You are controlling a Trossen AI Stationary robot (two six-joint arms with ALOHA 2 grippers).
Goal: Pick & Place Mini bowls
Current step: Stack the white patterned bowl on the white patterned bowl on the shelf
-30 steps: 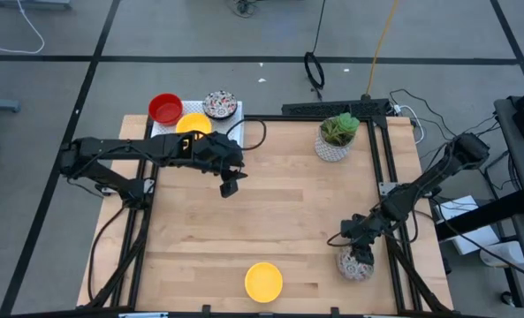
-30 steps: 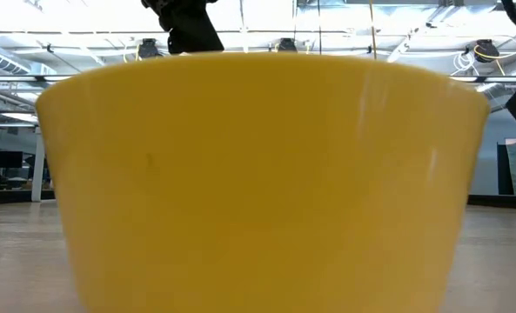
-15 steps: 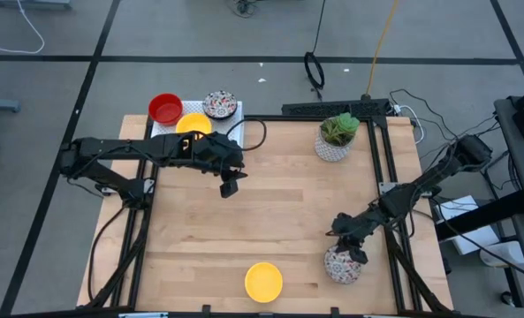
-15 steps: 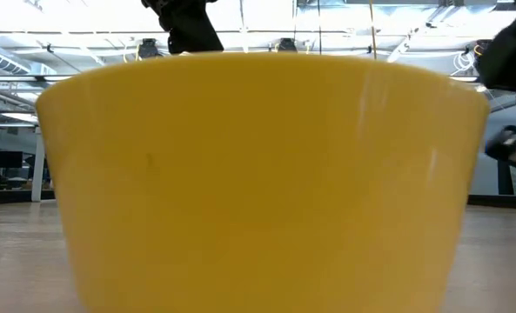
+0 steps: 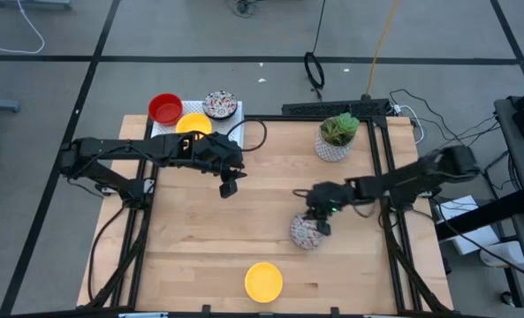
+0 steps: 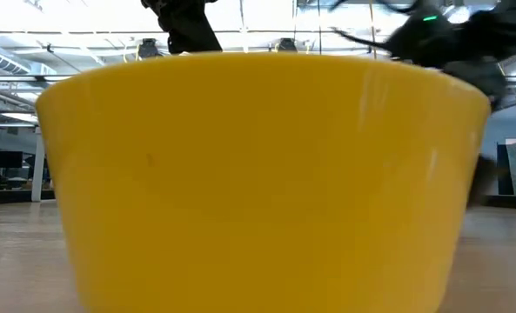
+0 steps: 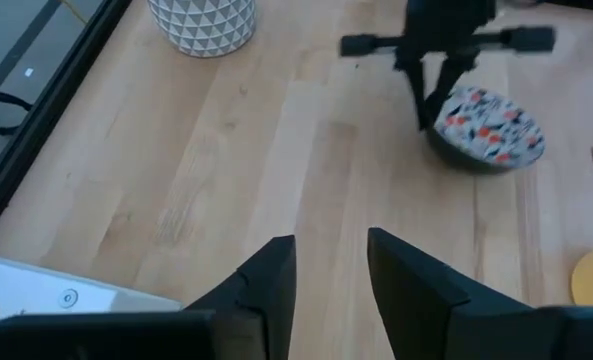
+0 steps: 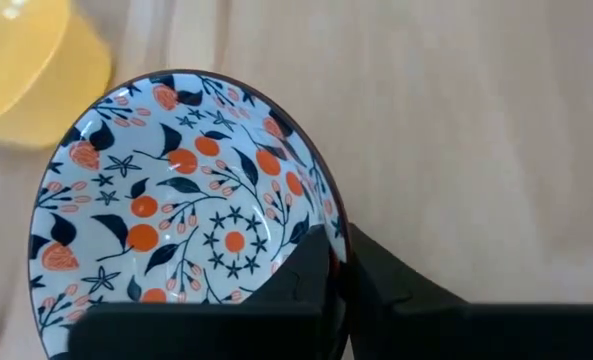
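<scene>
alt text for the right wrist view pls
The right end effector is shut on the rim of a small round white bowl with orange and dark blue floral pattern, held above the light wooden table. A plain yellow bowl sits beyond it.

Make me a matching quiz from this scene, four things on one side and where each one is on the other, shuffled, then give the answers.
Things:
1. red bowl
2. patterned bowl
3. lone yellow bowl
4. potted plant

Places:
A. on the table's near edge, close in front of the low camera
B. clamped by its rim in the right tool, over the middle of the table
C. far right part of the table
D. on the white rack at the far left corner

Pairs: 1-D, 2-B, 3-A, 4-C
</scene>
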